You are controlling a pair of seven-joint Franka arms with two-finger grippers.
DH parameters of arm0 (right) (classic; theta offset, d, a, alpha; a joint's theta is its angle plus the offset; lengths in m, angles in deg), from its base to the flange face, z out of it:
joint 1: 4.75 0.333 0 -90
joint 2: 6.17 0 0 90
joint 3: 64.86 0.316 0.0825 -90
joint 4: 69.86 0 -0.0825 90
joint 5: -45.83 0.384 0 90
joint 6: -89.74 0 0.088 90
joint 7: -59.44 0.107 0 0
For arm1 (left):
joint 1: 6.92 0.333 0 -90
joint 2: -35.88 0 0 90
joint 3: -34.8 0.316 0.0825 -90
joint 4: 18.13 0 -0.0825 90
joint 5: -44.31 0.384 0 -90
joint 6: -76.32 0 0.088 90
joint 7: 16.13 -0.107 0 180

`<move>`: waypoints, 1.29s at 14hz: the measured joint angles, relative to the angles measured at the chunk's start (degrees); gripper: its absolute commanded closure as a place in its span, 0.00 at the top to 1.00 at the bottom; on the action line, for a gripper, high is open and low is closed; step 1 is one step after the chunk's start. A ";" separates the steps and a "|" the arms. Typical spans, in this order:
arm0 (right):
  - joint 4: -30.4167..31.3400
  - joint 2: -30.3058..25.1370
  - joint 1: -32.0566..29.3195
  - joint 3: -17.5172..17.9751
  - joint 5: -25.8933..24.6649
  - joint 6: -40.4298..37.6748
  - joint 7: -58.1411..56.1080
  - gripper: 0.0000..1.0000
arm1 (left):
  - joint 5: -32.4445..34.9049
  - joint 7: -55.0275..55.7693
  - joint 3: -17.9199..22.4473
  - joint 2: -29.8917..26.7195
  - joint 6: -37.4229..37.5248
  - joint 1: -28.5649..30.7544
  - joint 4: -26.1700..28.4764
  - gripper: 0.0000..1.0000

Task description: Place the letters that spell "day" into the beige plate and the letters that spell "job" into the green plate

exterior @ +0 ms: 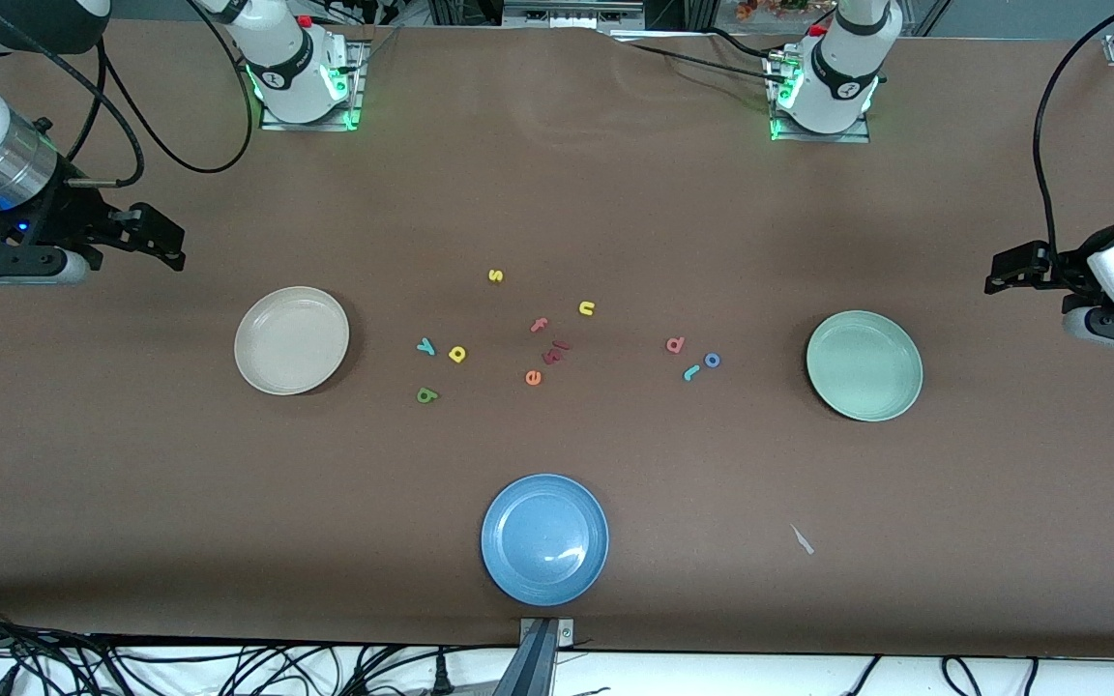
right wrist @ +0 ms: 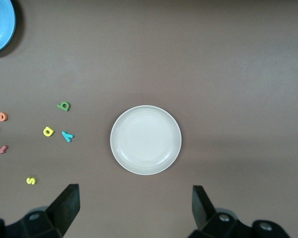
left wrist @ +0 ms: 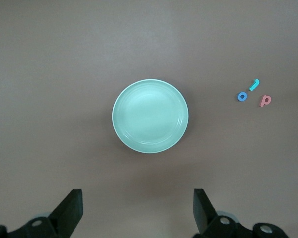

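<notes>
The beige plate [exterior: 291,340] [right wrist: 145,140] holds nothing. Beside it lie the teal "y" [exterior: 425,346] [right wrist: 67,136], yellow "a" [exterior: 457,354] [right wrist: 48,131] and green "d" [exterior: 427,394] [right wrist: 63,105]. The green plate [exterior: 864,365] [left wrist: 150,116] also holds nothing. Near it lie the salmon "b" [exterior: 676,344] [left wrist: 264,100], blue "o" [exterior: 712,360] [left wrist: 243,96] and teal "j" [exterior: 691,372] [left wrist: 254,84]. My right gripper [exterior: 159,242] [right wrist: 135,206] hangs open over bare table at its end. My left gripper [exterior: 1010,271] [left wrist: 137,208] hangs open over bare table at its end.
A blue plate [exterior: 544,538] sits near the front camera's edge. Mid-table lie a yellow "s" [exterior: 495,275], yellow "n" [exterior: 586,308], pink "f" [exterior: 539,325], dark red pieces [exterior: 557,350] and an orange "e" [exterior: 533,377]. A small pale scrap [exterior: 802,539] lies beside the blue plate.
</notes>
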 measured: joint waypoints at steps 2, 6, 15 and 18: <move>0.00 0.00 0.00 0.00 0.06 0.00 0.00 1.00 | 0.00 0.01 -0.98 0.00 -0.26 -0.06 0.00 0.98; 0.00 0.00 0.00 0.00 0.08 0.00 0.00 1.00 | 0.07 0.02 -1.48 0.00 -0.43 -0.12 0.00 0.99; 0.00 0.00 0.00 0.00 0.08 -0.08 0.00 1.00 | 0.10 -0.01 -1.51 -0.01 -0.47 0.01 -0.02 0.99; 0.00 0.00 0.00 0.00 0.08 -0.10 0.00 1.00 | 0.10 -0.01 -1.52 -0.01 -0.47 -0.02 -0.02 0.99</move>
